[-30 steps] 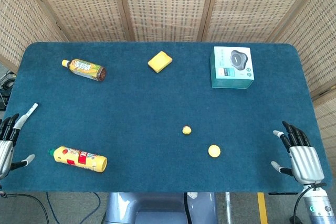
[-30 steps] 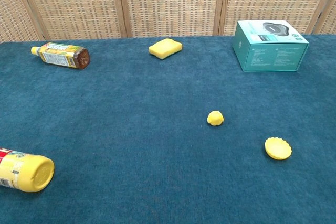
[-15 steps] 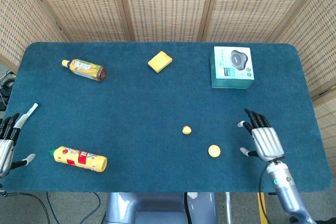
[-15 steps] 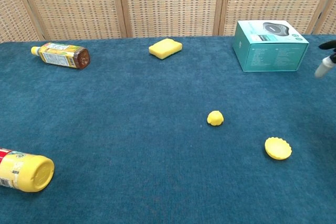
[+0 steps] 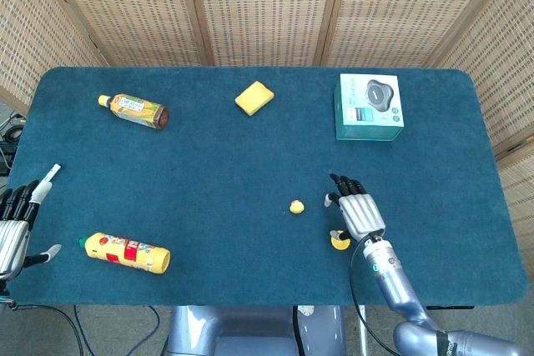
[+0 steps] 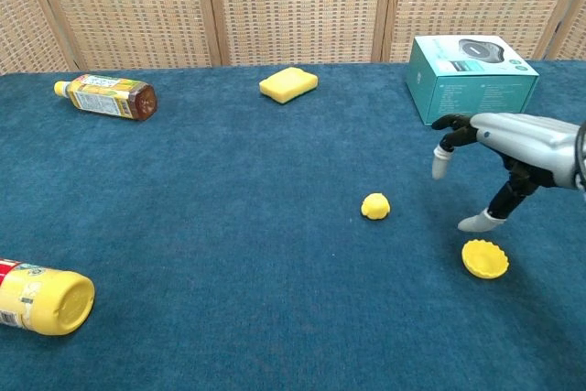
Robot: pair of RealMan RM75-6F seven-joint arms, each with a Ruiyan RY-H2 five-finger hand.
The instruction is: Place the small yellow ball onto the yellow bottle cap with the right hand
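Note:
The small yellow ball lies on the blue cloth near the table's middle. The yellow bottle cap lies to its right and nearer the front edge, partly hidden under my right hand in the head view. My right hand hovers above the cap, just right of the ball, fingers spread and holding nothing. My left hand rests at the table's left edge, fingers apart and empty.
A yellow sauce bottle lies at the front left. A brown tea bottle lies at the back left. A yellow sponge and a teal box sit at the back.
My right hand has moved left from the table's right edge, coming in over the cap and close to the ball. The ball, the cap and my left hand have stayed put.

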